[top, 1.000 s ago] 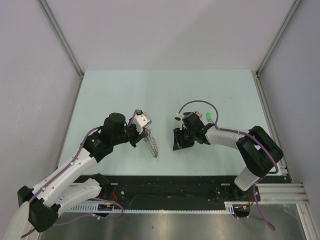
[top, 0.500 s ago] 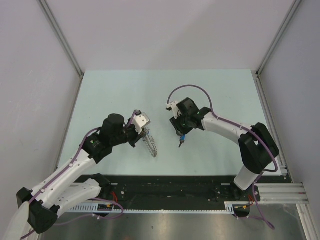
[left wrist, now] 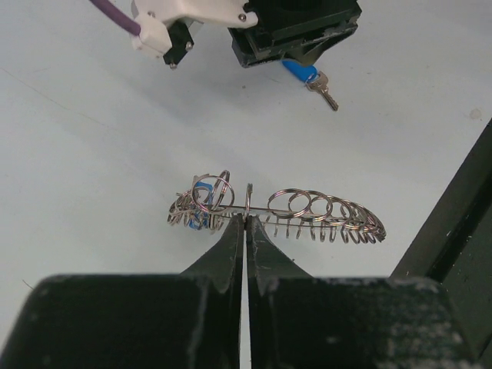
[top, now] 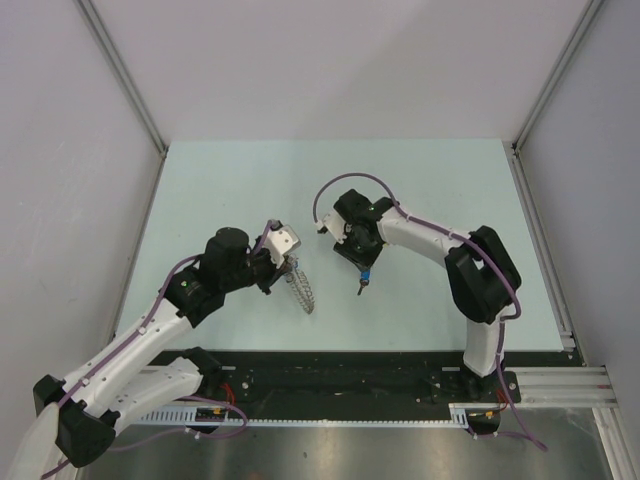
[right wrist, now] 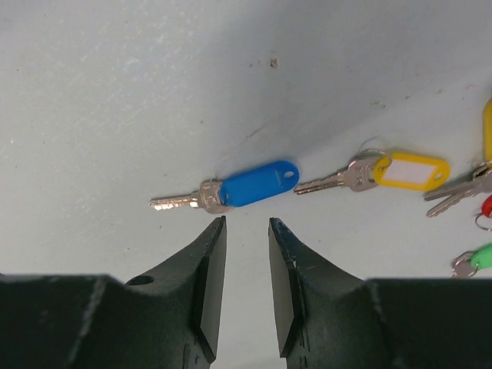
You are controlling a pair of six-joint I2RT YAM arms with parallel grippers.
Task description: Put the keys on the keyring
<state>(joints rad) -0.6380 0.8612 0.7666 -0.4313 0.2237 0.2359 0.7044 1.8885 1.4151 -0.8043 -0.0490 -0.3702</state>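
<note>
My left gripper (left wrist: 246,220) is shut on the keyring (left wrist: 307,211), a grey coil of wire loops held a little above the table; in the top view the left gripper (top: 283,265) has the keyring (top: 304,291) hanging to its right. A blue-headed key (left wrist: 201,201) sits among the loops at the ring's left end. My right gripper (right wrist: 246,223) is open and empty, its tips just short of a blue key (right wrist: 250,184) lying flat on the table. That key also shows in the top view (top: 365,279) below the right gripper (top: 362,264).
More keys lie to the right in the right wrist view: two yellow keys, a red one (right wrist: 486,206) and a green one (right wrist: 483,256). The right arm hides them in the top view. A black rail (top: 350,375) runs along the near edge.
The right arm has swung left and back, and its gripper has come off the spot it covered, uncovering the blue key on the table. The left arm and keyring have not moved.
</note>
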